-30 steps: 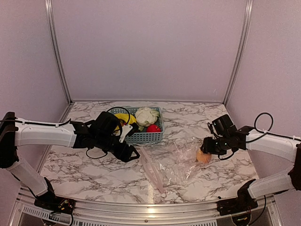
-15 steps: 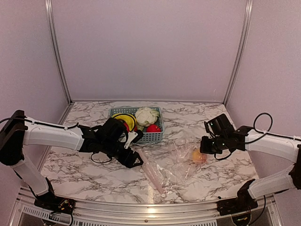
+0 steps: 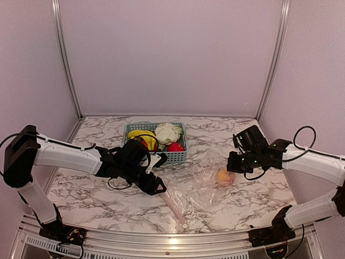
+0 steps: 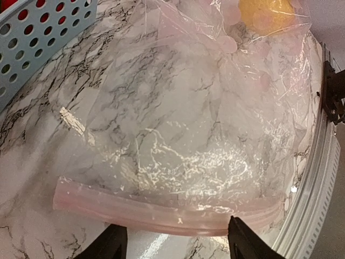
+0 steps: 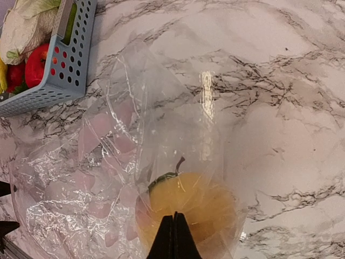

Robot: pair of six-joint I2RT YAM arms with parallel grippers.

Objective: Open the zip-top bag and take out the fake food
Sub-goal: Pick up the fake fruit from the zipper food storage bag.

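Left jaws: On my left wrist feed, the left gripper is spread wide and holds nothing. Its two black fingertips are both at the same long edge of the pale pink zipper strip. I cannot tell whether they touch it.
Right jaws: The right gripper is pressed fully together, with its tips right over the fruit inside the bag. I cannot tell whether any film is caught between them.
Bag: The clear, crinkly thin plastic zip-top bag lies on the white marbled desk between my two arms. Its zipper edge is toward the left gripper, and its far end is beside the right gripper.
Food in bag: I see one round, glossy orange-yellow toy fruit with a small green leaf, at the end away from the zipper.
Basket: The light blue slotted plastic basket sits behind the bag. It holds yellow plastic bananas, a white cauliflower and a red apple.
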